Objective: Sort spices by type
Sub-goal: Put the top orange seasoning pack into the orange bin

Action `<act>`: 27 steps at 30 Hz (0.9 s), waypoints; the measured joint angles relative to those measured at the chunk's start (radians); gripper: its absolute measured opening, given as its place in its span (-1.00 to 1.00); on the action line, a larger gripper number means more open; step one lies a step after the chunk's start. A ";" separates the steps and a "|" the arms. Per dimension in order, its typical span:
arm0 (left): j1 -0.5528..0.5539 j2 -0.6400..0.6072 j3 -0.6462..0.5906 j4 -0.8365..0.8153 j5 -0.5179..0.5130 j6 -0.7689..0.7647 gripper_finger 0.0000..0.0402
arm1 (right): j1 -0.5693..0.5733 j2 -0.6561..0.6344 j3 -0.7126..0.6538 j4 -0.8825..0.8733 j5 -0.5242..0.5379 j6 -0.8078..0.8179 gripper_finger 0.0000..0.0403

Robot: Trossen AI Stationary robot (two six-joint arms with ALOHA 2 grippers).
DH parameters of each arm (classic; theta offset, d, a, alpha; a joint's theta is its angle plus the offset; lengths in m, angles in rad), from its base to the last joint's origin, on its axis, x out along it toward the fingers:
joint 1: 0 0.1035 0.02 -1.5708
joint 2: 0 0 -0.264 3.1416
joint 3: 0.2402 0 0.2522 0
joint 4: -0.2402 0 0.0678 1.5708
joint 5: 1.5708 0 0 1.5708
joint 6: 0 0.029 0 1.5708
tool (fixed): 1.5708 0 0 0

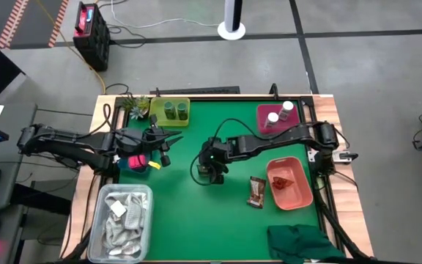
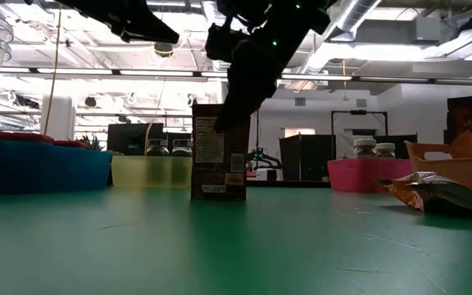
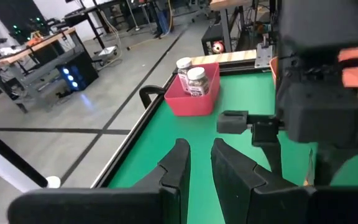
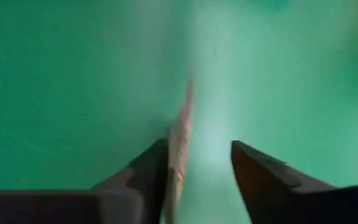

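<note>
On green mat, right gripper (image 4: pixel 194 168) jaws part-open around upright brown sachet (image 2: pixel 219 152) (one finger touching).

I am seeing a clear tub of white rags (image 1: pixel 123 217) sitting at the mat's near-left corner, a dark green cloth (image 1: pixel 299 243) lying near-right.

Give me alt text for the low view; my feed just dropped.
A brown sachet stands upright on the green table, with the right claw lowered over its top from above. Behind it sit a blue bin, a yellow bin holding two jars, and a pink bin with two bottles; another brown sachet lies flat at right.
</note>
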 joint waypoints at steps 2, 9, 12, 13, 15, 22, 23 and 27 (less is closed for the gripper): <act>0.000 0.000 0.000 0.001 0.000 -0.002 -0.72 | -0.001 0.000 0.000 -0.005 0.001 0.000 -0.21; 0.000 0.000 0.000 0.000 0.001 -0.019 -0.72 | 0.012 -0.073 0.000 -0.139 -0.005 0.027 -0.92; -0.001 0.000 0.000 0.000 0.001 -0.019 -0.72 | 0.037 -0.112 0.000 -0.221 -0.019 0.074 -0.89; -0.001 0.000 0.000 -0.001 0.001 -0.020 -0.72 | 0.049 -0.127 0.000 -0.245 -0.019 0.085 -0.89; -0.001 0.000 0.000 0.000 0.001 -0.022 -0.72 | 0.077 -0.155 0.000 -0.278 -0.021 0.112 -0.91; -0.001 0.000 0.000 0.000 0.002 -0.038 -0.72 | 0.201 -0.263 0.000 -0.419 -0.019 0.254 -0.93; -0.001 0.000 0.000 0.001 0.002 -0.038 -0.72 | 0.223 -0.276 0.000 -0.442 -0.007 0.284 -0.93; -0.001 0.000 0.000 0.001 0.001 -0.038 -0.72 | 0.315 -0.334 0.000 -0.554 0.065 0.412 -0.93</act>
